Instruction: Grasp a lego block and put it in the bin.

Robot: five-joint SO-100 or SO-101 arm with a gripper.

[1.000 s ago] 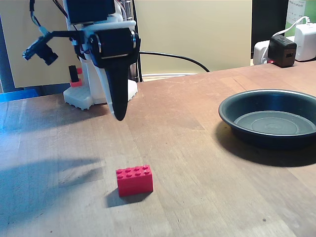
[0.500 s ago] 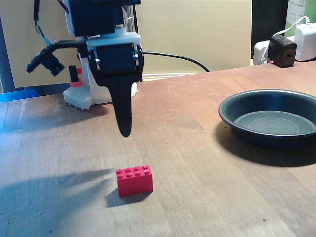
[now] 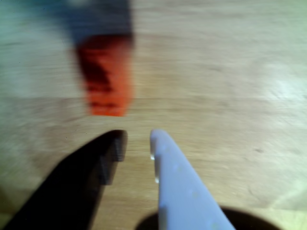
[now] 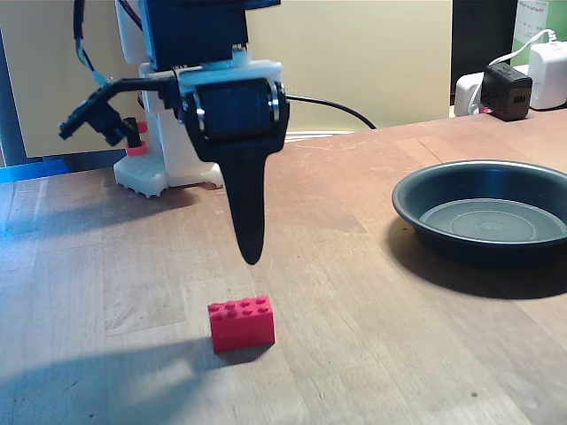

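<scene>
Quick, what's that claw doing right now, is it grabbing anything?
Gripper: slightly open, holding nothing; it hangs above the red lego block, not touching it.

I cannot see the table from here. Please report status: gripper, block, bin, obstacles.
Gripper above the table, holding nothing, fingertips slightly apart in wrist view. Lego block on the table below it, untouched. Bin empty, at right. Nothing between them.

The arm leans forward with the gripper [image 4: 251, 257] pointing straight down, its fingers [image 3: 163, 148] a narrow gap apart, holding nothing.
</scene>
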